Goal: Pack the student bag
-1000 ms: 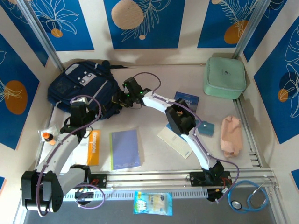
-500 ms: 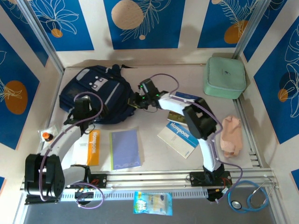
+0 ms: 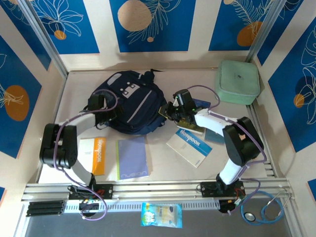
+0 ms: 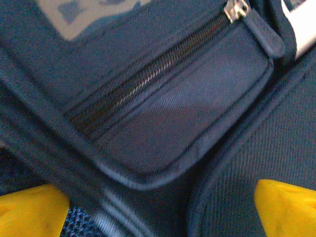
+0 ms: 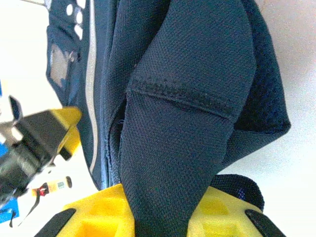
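Looking down from above, the navy student bag [image 3: 132,106] lies on the table [image 3: 74,84] toward the back, left of centre. The left gripper [image 3: 104,109] is at its left edge and the right gripper [image 3: 169,111] at its right edge, 1 on each side. A pale green zip case [image 3: 237,81] sits in the far right corner, well apart from the bag. In front of the bag lie 3 books: an orange notebook [image 3: 97,155], a purple notebook [image 3: 132,158] and a white and blue notebook [image 3: 190,144].

From the left wrist, that gripper's 2 yellow fingertips [image 4: 29,210] stand spread wide apart, hovering close over the bag's pocket, whose zipper [image 4: 148,79] runs diagonally across the navy fabric.

From the right wrist, the 2 yellow fingers [image 5: 94,215] are pressed in on a navy mesh flap [image 5: 182,98] of the bag, pinching it between them. The left gripper [image 5: 47,131] shows beyond, just beside the bag's far side.
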Robot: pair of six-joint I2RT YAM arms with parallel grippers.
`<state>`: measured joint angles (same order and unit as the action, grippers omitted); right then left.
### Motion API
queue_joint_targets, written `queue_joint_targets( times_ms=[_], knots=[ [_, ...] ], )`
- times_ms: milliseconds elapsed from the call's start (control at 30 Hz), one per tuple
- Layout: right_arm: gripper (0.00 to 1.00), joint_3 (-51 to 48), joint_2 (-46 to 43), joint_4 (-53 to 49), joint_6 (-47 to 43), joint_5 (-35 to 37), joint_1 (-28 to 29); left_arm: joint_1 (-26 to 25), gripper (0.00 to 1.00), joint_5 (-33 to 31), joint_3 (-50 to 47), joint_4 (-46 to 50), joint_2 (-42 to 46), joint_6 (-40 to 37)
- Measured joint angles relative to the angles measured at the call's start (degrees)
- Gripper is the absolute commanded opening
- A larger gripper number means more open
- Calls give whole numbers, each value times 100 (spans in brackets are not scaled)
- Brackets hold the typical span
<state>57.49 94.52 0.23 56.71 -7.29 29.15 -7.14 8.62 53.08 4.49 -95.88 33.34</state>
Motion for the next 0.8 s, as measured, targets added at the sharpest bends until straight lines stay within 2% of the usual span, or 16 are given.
queue_joint_targets(
  times_ms=[200, 367, 433, 500, 600, 733, 800],
  knots=[
    [24, -444, -774, 0, 175, 74, 210, -278, 95, 192, 1390, -192, -1150, -70],
    [28, -496, -767, 74, 389, -57, 776, -448, 97, 249, 2494, -264, -1934, -203],
    [36, -389, -540, 114, 452, -223, 1025, -470, 100, 177, 2732, -192, -2052, -243],
    [51, -173, -170, 131, 498, -442, 1263, -479, 100, 0, 2837, -109, -2052, -299],
    [67, 31, 144, 142, 457, -728, 1456, -474, 100, -330, 2846, 87, -1969, -442],
    [77, 11, -83, -13, 153, -813, 1405, -457, 100, -695, 2509, 437, -1484, -697],
    [80, -164, -592, -236, -160, -693, 1279, -450, 99, -831, 2205, 710, -964, -844]
  ],
)
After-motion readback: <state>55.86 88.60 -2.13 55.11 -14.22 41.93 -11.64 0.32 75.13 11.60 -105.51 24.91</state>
